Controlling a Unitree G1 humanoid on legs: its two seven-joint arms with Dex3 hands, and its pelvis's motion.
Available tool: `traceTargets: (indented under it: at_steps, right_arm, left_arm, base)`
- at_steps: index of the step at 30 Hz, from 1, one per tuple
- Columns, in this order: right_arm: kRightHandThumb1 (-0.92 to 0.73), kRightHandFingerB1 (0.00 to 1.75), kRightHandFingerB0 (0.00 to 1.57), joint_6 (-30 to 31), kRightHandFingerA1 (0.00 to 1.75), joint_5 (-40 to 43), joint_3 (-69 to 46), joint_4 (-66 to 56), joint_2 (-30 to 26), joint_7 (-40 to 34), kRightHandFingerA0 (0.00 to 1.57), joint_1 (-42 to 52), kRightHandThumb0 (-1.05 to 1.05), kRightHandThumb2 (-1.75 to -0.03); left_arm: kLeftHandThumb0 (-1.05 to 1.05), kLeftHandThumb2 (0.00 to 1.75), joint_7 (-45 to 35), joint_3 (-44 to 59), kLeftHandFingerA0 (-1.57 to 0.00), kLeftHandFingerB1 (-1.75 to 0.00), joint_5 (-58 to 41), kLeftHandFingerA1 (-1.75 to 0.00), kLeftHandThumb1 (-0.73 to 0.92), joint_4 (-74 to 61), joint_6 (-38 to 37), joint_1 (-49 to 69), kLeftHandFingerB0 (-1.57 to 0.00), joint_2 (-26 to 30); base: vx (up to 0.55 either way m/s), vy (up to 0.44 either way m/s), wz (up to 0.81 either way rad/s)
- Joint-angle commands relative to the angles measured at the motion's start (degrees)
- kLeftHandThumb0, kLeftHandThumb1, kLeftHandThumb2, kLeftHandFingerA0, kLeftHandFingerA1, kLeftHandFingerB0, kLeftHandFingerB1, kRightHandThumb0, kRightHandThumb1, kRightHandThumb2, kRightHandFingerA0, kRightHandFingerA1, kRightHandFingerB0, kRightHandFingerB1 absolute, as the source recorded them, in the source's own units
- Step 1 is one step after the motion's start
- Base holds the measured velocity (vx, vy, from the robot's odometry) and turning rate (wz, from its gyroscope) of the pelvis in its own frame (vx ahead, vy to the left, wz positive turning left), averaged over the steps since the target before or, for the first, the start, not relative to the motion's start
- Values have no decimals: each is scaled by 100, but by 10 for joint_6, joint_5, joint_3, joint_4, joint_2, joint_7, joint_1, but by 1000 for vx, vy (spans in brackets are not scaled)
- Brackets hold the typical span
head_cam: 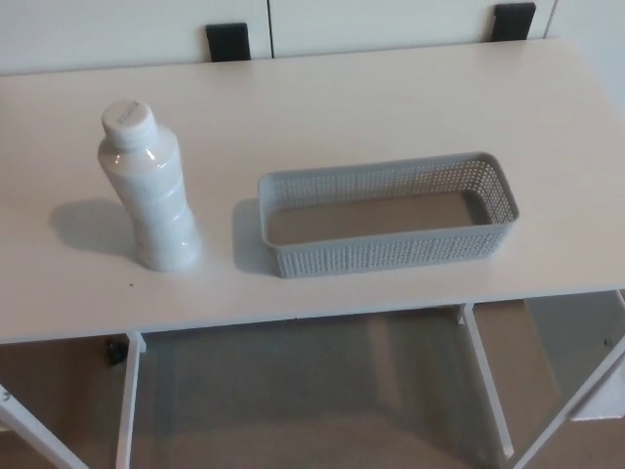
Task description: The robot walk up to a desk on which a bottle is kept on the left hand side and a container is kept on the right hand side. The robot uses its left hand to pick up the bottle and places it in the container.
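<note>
A white plastic bottle [149, 191] with a white cap stands upright on the left part of the white desk [371, 107]. To its right lies a long grey perforated container [389, 216], open at the top and holding nothing. A gap of bare desk separates the two. Neither of my hands shows in the head view.
The desk's front edge [293, 320] runs across the lower part of the picture, with white legs and tan floor below it. Two black brackets [228, 41] sit at the desk's far edge against a white wall.
</note>
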Motion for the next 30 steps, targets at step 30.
traceTargets:
  at_steps: [30]
  right_arm:
    - [-42,49,13,15,62,-4,7,-32,-4,-17,38,-22,-25,-88]
  left_arm:
    - [-40,75,66,151,-1,-33,-76,-34,32,-168,76,-182,0,227]
  base:
    - [0,0,0]
